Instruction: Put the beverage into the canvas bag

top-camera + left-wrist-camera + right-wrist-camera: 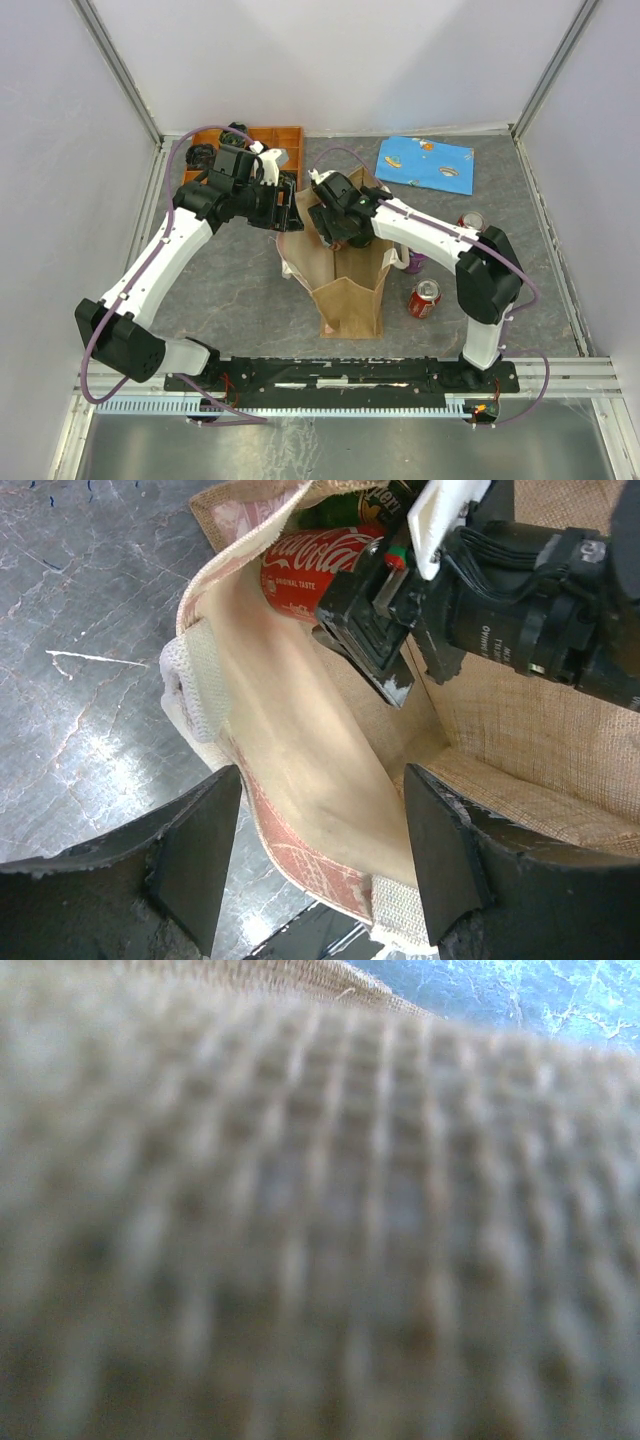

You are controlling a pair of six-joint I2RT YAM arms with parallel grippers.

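Can (pixel 315 565) lies at the mouth of the bag (pixel 540 710) beside right pincer (pixel 388 665), grip unclear; left pincer (pixel 320 855), open, straddles the rim. Push deeper before letting go.

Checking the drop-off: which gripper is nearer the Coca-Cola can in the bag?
Right. The right gripper is inside the canvas bag, close beside the Coca-Cola can. The left gripper sits at the bag's rim, jaws apart either side of its wall.
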